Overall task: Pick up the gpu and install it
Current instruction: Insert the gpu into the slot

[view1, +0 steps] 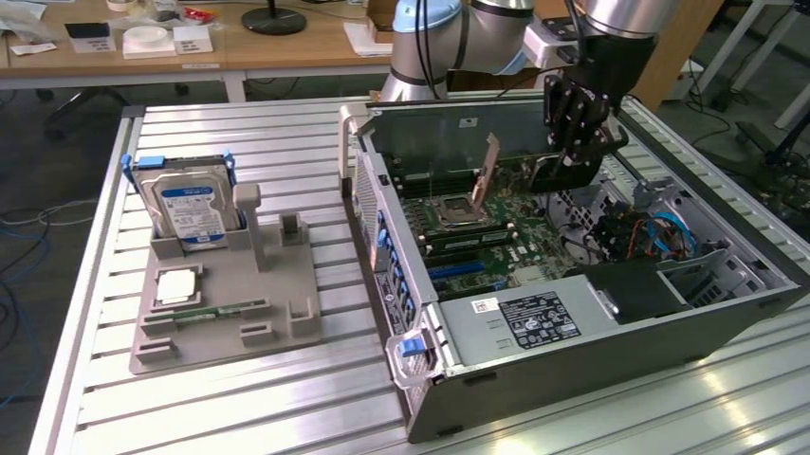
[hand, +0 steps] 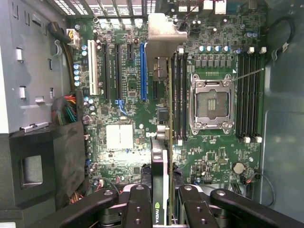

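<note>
**ITEM: GPU HELD OVER OPEN COMPUTER CASE**

1 gripper (view1: pixel 572 156), on a Universal Robots arm, reaches down into the open computer case (view1: pixel 708 322). In the wrist view its black fingers (hand: pixel 137 204) pinch the gpu (hand: pixel 160 161) from both sides.

Location of gpu: inside the case, edge-on over the green motherboard (hand: pixel 213 166). Its silver bracket (hand: pixel 164 31) is at the end far from the gripper. In the wrist view the card lies between the blue expansion slot (hand: pixel 143 71) and the black memory slots (hand: pixel 179 95) beside the empty CPU socket (hand: pixel 211 104). Whether its lower edge touches the board cannot be told. In the exterior view the gpu (view1: pixel 557 178) is a dark block under the fingertips.

Also in the case: 1 power supply (view1: pixel 532 318) with a white label.

Outside the case, on the exterior view's left: 1 grey fixture tray (view1: pixel 285 303) on the ribbed metal table (view1: pixel 253 142). It holds 1 upright hard drive (view1: pixel 190 204) and 1 green RAM stick (view1: pixel 209 313).
</note>
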Action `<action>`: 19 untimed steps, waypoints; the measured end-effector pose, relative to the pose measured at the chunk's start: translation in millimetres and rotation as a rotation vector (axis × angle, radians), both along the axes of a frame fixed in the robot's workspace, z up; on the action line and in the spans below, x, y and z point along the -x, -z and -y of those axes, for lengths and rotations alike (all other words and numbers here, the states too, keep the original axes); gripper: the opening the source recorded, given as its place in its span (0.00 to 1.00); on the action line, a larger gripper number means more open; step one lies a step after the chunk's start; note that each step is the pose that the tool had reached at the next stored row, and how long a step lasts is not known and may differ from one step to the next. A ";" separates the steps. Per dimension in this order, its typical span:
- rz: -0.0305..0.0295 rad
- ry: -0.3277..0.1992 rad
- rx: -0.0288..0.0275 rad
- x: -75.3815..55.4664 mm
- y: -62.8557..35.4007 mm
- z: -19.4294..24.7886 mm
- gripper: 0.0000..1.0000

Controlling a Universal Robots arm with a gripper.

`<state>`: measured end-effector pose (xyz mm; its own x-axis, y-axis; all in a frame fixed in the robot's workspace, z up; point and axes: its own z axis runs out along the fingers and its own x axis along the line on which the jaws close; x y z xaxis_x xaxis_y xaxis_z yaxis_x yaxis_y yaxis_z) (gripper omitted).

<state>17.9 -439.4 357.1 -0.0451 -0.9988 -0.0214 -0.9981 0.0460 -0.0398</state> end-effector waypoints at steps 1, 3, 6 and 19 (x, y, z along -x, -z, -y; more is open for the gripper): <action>0.0000 0.000 0.0001 0.0 0.1 0.0 0.26; 0.0000 0.000 -0.0002 0.3 1.0 0.0 0.26; 0.0000 0.000 -0.0001 0.3 0.9 0.0 0.26; 0.0015 0.000 -0.0018 5.9 2.3 4.6 0.26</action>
